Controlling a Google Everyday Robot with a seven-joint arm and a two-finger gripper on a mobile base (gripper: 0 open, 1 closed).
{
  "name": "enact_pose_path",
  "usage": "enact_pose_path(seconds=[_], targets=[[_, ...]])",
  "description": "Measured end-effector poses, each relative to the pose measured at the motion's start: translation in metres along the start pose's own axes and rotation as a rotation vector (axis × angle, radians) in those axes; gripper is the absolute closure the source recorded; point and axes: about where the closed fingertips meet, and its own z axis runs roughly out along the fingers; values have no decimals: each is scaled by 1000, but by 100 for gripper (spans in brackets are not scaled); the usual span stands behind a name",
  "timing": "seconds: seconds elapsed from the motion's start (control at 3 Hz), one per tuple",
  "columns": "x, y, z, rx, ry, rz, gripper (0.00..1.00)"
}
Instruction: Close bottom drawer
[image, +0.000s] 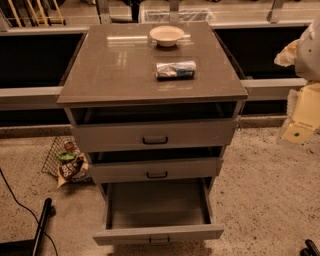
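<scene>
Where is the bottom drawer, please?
The bottom drawer sits pulled out under the middle drawer, low centre of view; the gripper is at the right edge, beside the worktop.

Count: grey drawers (200, 134) 3, incl. the bottom drawer (158, 233); dark loop handles (155, 140) 3, one per front; on the worktop (100, 75): pale bowl (166, 35) 1, silvery can (175, 69) 1; wire basket (59, 156) on floor 1; pincer (286, 52) 1, at the right edge beside the worktop.
</scene>
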Motion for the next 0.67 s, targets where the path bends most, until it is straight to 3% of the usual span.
enact_pose_path(seconds=[0.33, 0.67], targets=[[0, 0, 0, 2, -2, -1, 0], [3, 10, 30, -34, -19, -32, 0]])
